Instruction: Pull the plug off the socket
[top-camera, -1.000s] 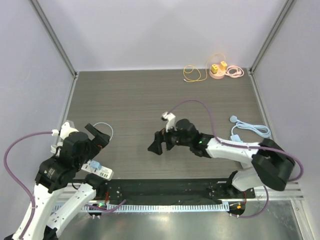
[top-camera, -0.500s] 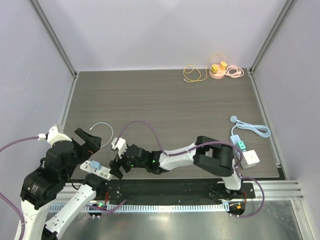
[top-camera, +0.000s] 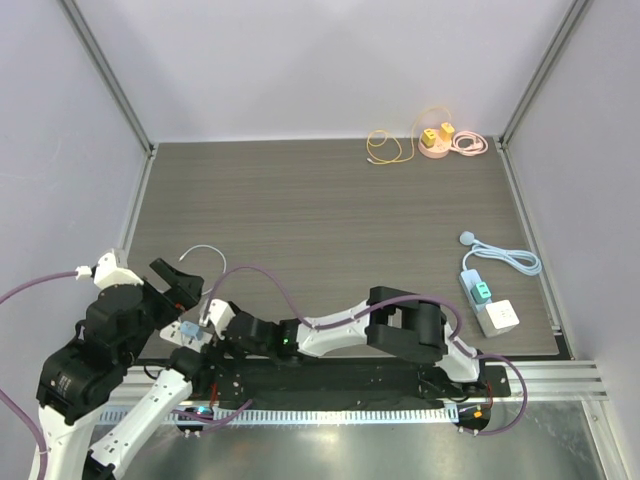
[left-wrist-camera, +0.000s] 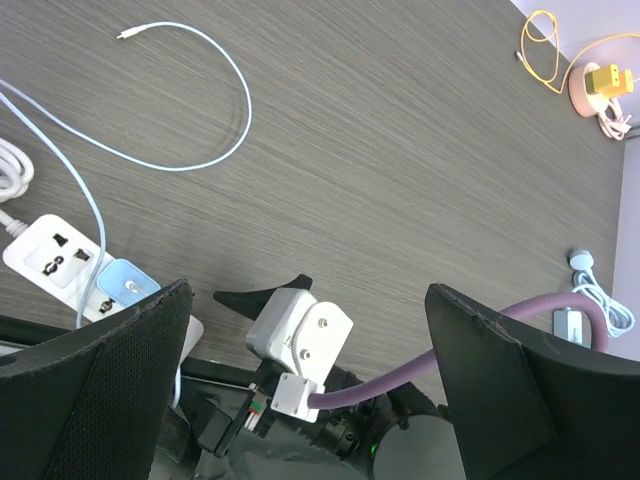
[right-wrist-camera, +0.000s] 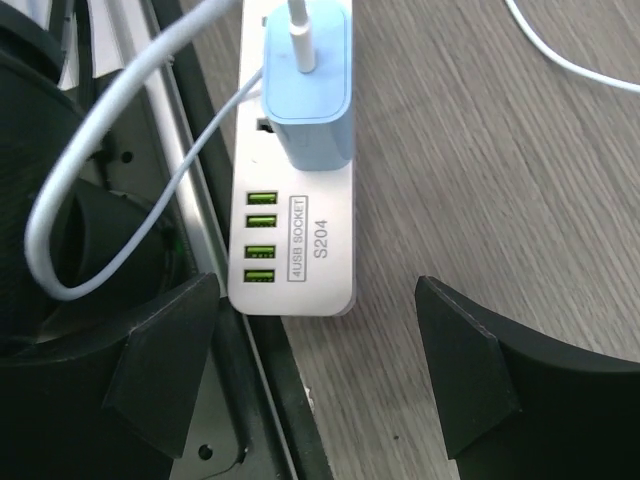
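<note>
The table (top-camera: 300, 200) is lit brightly and evenly, and only faint, soft shadows are cast. Mild glare is seen on the metal ledge (top-camera: 400, 445).

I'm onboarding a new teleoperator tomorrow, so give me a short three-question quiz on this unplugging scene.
1. True or false: the blue plug sits in the power strip.
2. How many green USB ports does the strip show? A two, B four, C six.
3. Which hand's open fingers frame the strip's USB end?
Key: 1 true; 2 B; 3 the right hand.
</note>
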